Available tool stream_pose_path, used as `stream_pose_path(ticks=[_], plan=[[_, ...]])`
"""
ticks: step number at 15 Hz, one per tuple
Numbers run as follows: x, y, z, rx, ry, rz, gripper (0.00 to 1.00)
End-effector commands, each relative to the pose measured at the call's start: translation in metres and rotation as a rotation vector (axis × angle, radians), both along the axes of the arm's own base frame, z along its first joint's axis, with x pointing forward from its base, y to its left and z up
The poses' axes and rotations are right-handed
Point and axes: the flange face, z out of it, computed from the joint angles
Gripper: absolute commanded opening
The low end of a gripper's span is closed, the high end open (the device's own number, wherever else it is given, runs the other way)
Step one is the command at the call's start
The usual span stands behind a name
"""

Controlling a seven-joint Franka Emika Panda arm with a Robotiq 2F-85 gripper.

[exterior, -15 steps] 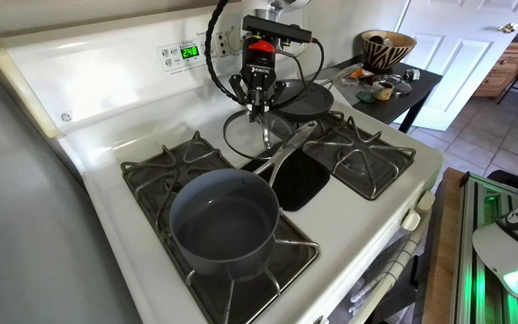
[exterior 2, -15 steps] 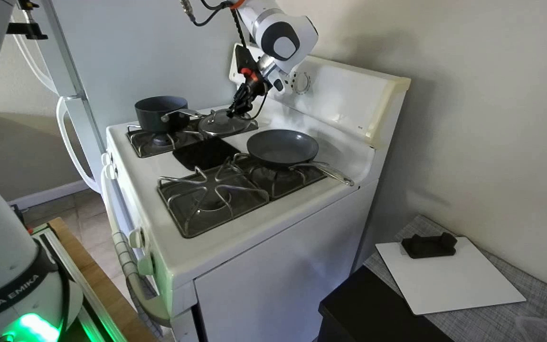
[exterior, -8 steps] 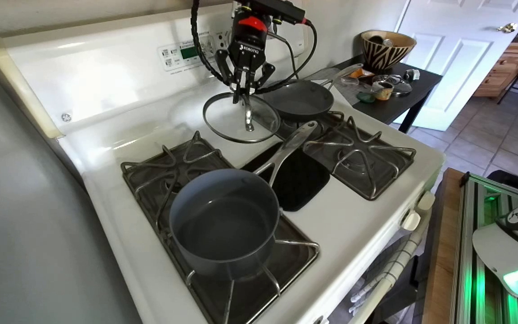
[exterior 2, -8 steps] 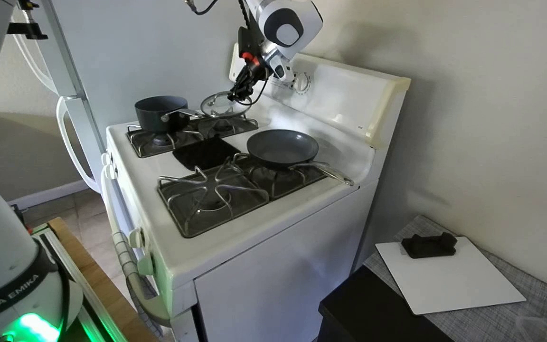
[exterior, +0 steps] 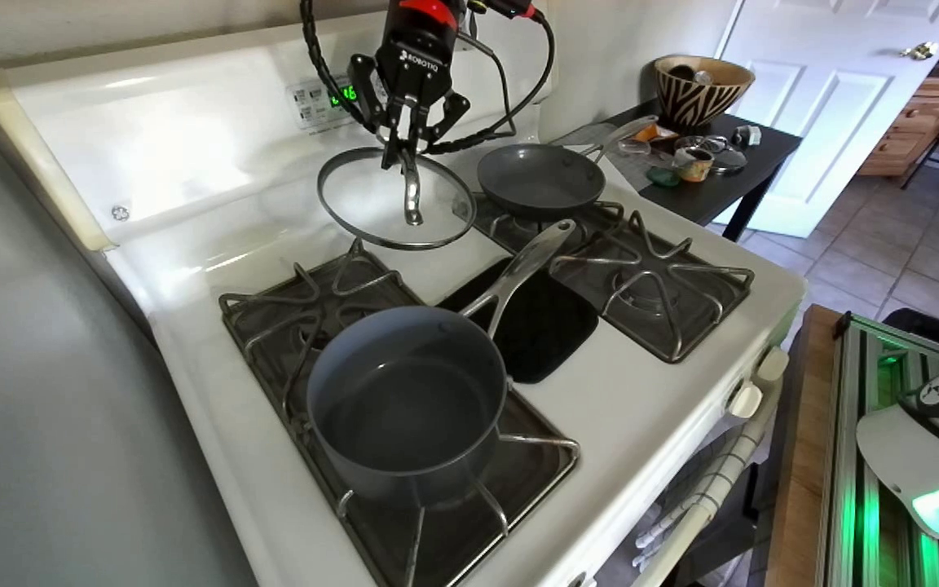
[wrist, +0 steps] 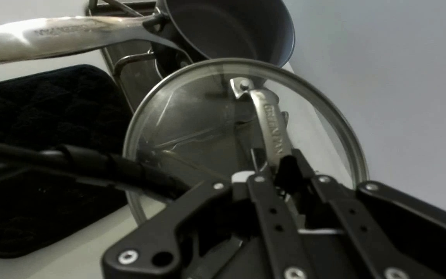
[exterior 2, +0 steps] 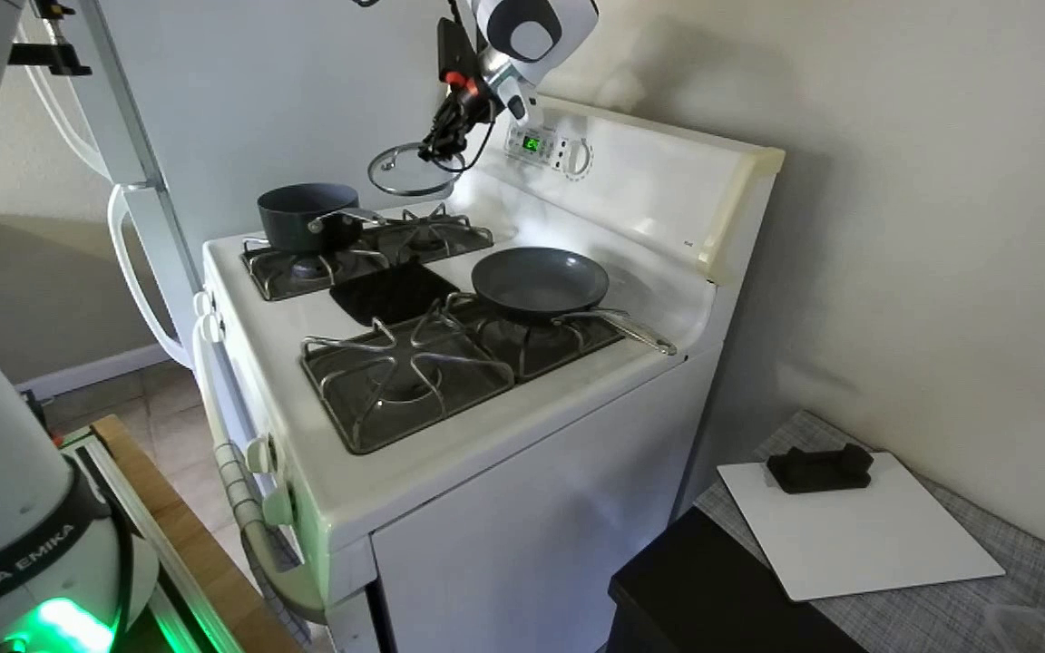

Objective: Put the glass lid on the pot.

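Note:
My gripper (exterior: 399, 156) is shut on the silvery handle of the glass lid (exterior: 363, 200) and holds it in the air, slightly tilted, above the rear of the stove. The lid also hangs from the gripper (exterior 2: 432, 154) in an exterior view (exterior 2: 400, 176). In the wrist view the fingers (wrist: 276, 157) pinch the handle, and the lid (wrist: 199, 124) spreads beyond them. The dark grey pot (exterior: 404, 408) stands uncovered on a front burner, its long handle pointing over the middle of the stove. It also shows in an exterior view (exterior 2: 300, 222) and beyond the lid in the wrist view (wrist: 227, 35).
A dark frying pan (exterior: 541, 179) sits on the other rear burner; it also shows in an exterior view (exterior 2: 539, 283). A black pad (exterior: 551, 326) lies mid-stove, under the pot handle. The stove's back panel (exterior: 192, 155) stands behind the lid. The fridge (exterior 2: 287, 100) is beside the pot.
The gripper has lifted the lid up off the rear of the stove and moved it sideways, away from the frying pan, toward the pot's side. The pot and pan have not moved.

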Motion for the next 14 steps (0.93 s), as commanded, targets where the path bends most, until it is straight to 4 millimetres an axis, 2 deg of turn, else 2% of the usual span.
stream_pose_path(ticks=[1, 7, 10, 14], plan=[[-0.012, 0.031, 0.013, 0.018, 0.022, 0.044, 0.02], [-0.035, 0.09, -0.003, 0.005, 0.058, 0.138, 0.02], [-0.048, 0.113, -0.014, -0.002, 0.086, 0.18, 0.02], [-0.064, 0.135, -0.02, -0.001, 0.104, 0.223, 0.02]])
